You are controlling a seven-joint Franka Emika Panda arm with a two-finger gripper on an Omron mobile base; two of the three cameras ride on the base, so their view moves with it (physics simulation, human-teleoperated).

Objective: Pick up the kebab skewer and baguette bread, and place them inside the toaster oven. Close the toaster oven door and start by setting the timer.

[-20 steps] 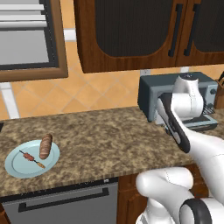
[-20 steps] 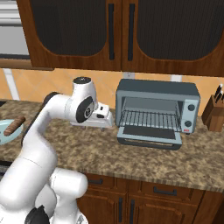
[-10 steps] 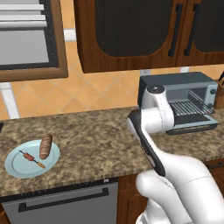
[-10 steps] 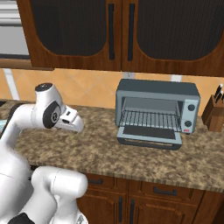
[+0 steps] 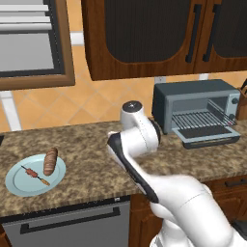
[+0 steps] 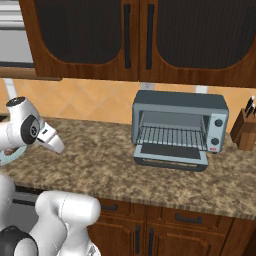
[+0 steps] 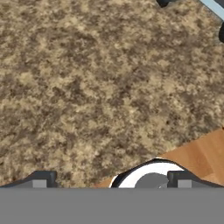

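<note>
The kebab skewer [image 5: 34,172] lies on a light blue plate [image 5: 19,185] at the counter's left end, with the baguette bread [image 5: 50,161] beside it on the plate's right side. At the back right stands the toaster oven [image 5: 193,96], its door [image 5: 207,137] dropped open and the wire rack [image 6: 172,136] bare. My gripper [image 7: 110,181] hangs over bare granite mid-counter, between plate and oven. Its fingertips [image 7: 39,179] stand wide apart, open, with nothing held. In the right base view the hand [image 6: 52,142] points down to the right, next to the plate's rim [image 6: 10,157].
A knife block [image 6: 245,131] stands right of the oven. Dark wood cabinets [image 5: 144,38] hang above the counter, and a dishwasher front [image 5: 67,226] sits under it at the left. A pale blue edge [image 7: 214,6] shows at the hand view's top right corner.
The arm has swung left, away from the oven's open door, across the counter toward the plate side. The plate, food and oven have stayed put.
</note>
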